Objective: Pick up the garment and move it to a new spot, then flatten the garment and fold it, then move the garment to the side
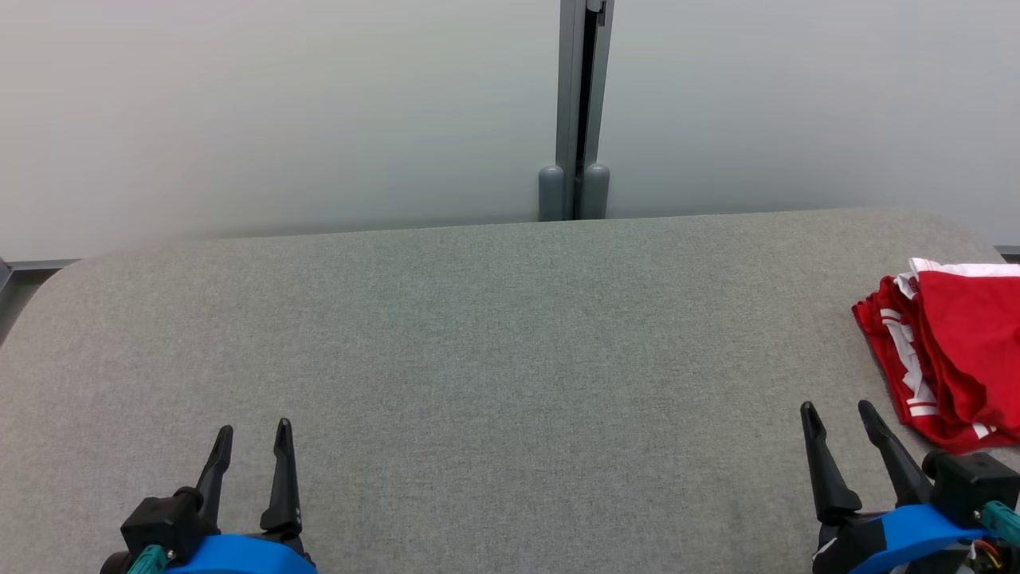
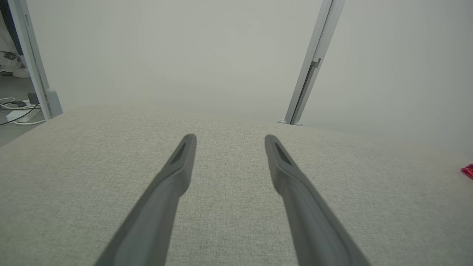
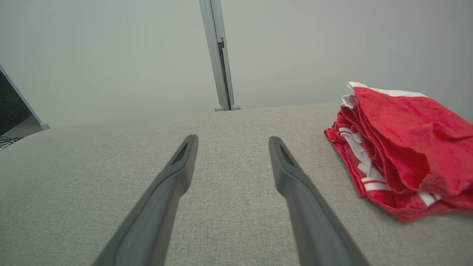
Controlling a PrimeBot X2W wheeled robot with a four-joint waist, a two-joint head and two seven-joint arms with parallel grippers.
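Two grippers on record, both empty. The left gripper (image 1: 255,427) sits at the near left of the table (image 1: 510,359), its two dark fingers spread wide, with bare cloth showing between them. Nothing is held, and the tips touch nothing that I can see. The right gripper (image 1: 837,406) sits at the near right in the same condition: fingers well parted, nothing between them, nothing pinched.

The garment (image 1: 956,351) is red with white stripes and a white edge. It lies in a loosely folded, layered heap at the right end of the table, partly cut off by the edge of the head view. It rests just right of the right gripper and a little farther away. The fingers stand clear of it, with a strip of bare table between the nearer finger and the cloth. Whether the heap's near edge meets the gripper's black body cannot be told.

Surface: the table is covered in a grey woven fabric with rounded far corners. It lies flat and shows no wrinkles across the middle and left.

Room: pale, plain wall panels (image 1: 279,104) stand just behind the far edge. They are joined by a grey upright post (image 1: 580,104) with two rounded grey caps (image 1: 574,191) at its foot. Past the far left corner, the left wrist view shows floor with white cables (image 2: 14,107) lying on it.
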